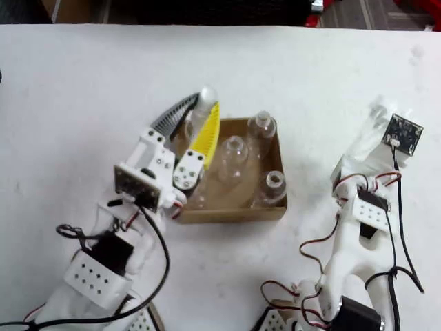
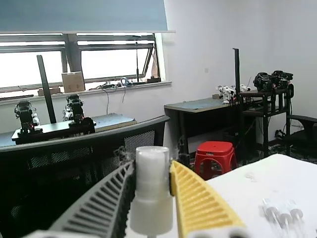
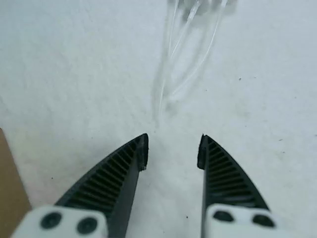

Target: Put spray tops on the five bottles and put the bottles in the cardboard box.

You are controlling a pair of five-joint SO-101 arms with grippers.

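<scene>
The left claw (image 1: 207, 101) is clenched on a bottle (image 1: 198, 118) that already wears a white spray top (image 2: 151, 188). The black and yellow fingers grip it high up, at the top itself. In the high view the claw points toward 1 o'clock and holds the bottle over the 10 o'clock corner of the box (image 1: 231, 214). From the left wrist view the bottle's long axis looks close to upright, top uppermost.

Three open-necked bottles stand in the box without tops: one at the centre (image 1: 234, 148), one at the 1 o'clock corner (image 1: 262, 125) and one at the 4 o'clock corner (image 1: 273, 181). Whether another sits under the left claw's base cannot be told.

The right claw (image 3: 172, 151) is released, its black fingers spread just above the table (image 1: 83, 83). The loose tops (image 1: 375, 114) lie at 2 o'clock from the box, well apart from it. They are straight ahead of the right claw's opening, with their thin tubes (image 3: 185, 44) trailing back toward it.

The likely next move is lowering the held bottle straight down into that free corner, so its upright axis and clearance from the centre bottle matter. The right arm is far nearer the loose tops.
</scene>
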